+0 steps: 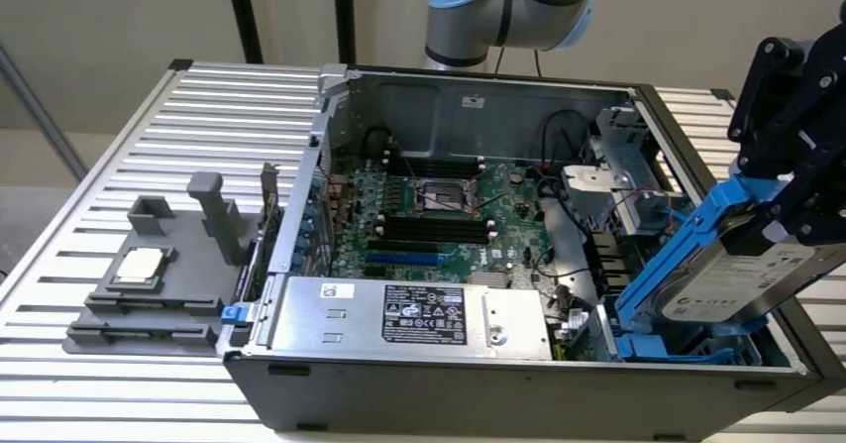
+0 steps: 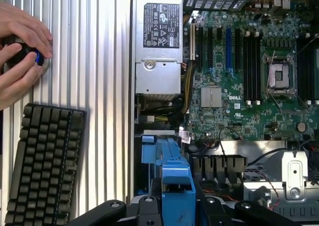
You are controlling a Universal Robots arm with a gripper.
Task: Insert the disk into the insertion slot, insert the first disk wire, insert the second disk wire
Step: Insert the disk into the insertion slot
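At the near corner of the open computer case [image 1: 529, 384], on the exterior view's right, the disk [image 1: 747, 279] hangs tilted with its lower end at the insertion slot [image 1: 668, 349], the fingers [image 1: 799, 210] clamped on it. I judge the first step is in hand; seating calls for squaring the disk to the slot.

Disk [image 2: 172, 173] in blue frame between the jaws, motherboard [image 2: 239, 71] beside it

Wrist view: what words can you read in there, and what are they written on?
"DELL": white letters on the green motherboard.
Black label on the silver power-supply box: print too small to read.
Keyboard keys: letters too blurred to read.
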